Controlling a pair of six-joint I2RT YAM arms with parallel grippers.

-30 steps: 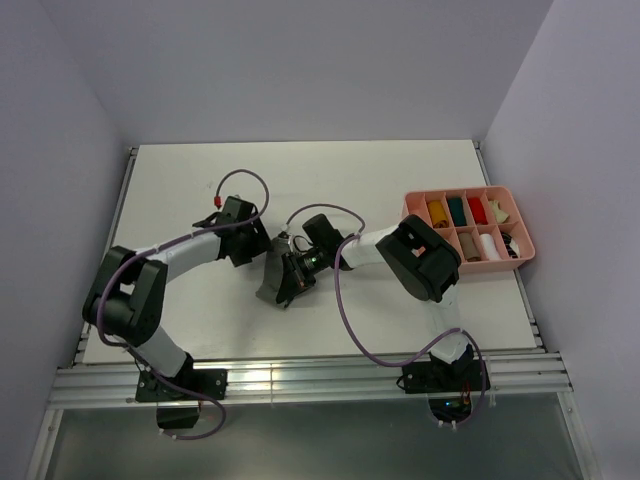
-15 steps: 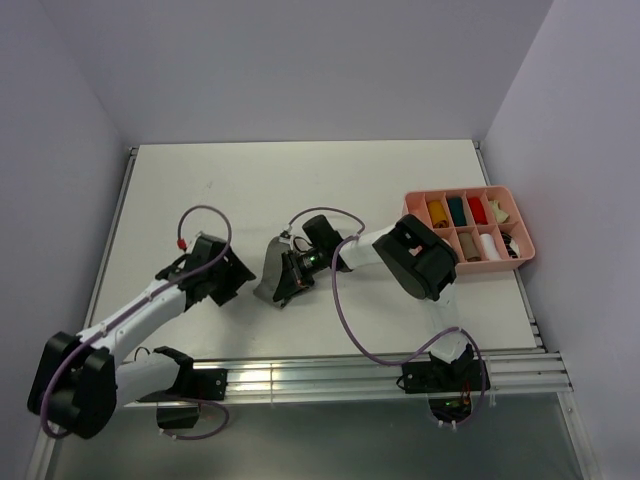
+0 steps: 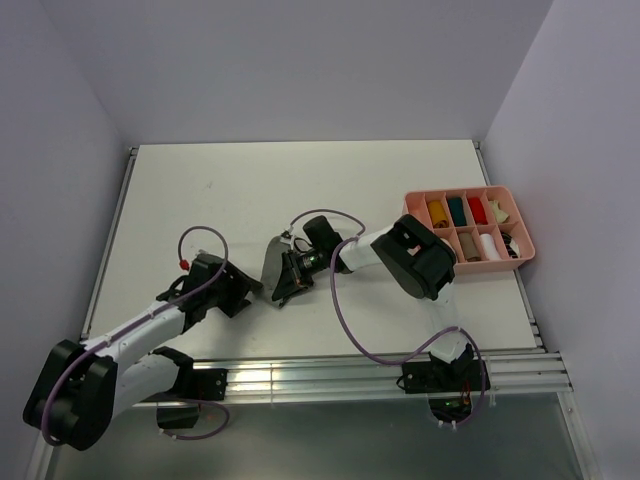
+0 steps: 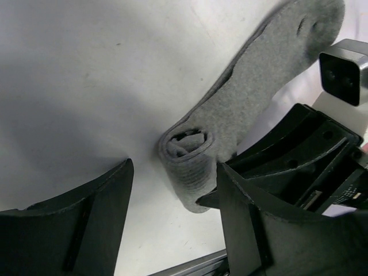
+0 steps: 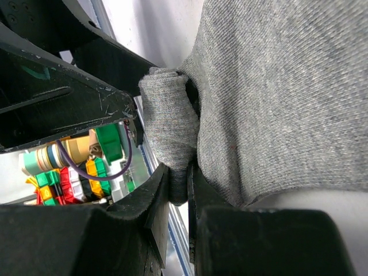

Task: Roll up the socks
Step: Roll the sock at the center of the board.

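Note:
One grey sock [image 3: 274, 258] lies mid-table, its near end rolled into a tight coil [image 4: 188, 150] and the flat rest [image 4: 276, 63] trailing away. My right gripper [image 3: 284, 290] is shut on that coil; in the right wrist view its gripper [image 5: 179, 187] pinches the rolled end [image 5: 168, 118] between both fingers. My left gripper [image 3: 250, 292] stands open just left of the coil. In the left wrist view that gripper [image 4: 172, 224] straddles bare table, with the coil just ahead of it and close to its right finger [image 4: 244, 218].
A pink compartment tray [image 3: 522, 232] holding small rolled bundles sits at the right edge of the table. The right arm's purple cable [image 3: 340, 300] loops over the near table. The metal rail [image 3: 300, 378] runs along the near edge.
The left arm has swung back from beside the sock toward the near-left, then edged right again toward the coil. The right gripper has kept its hold on the rolled end.

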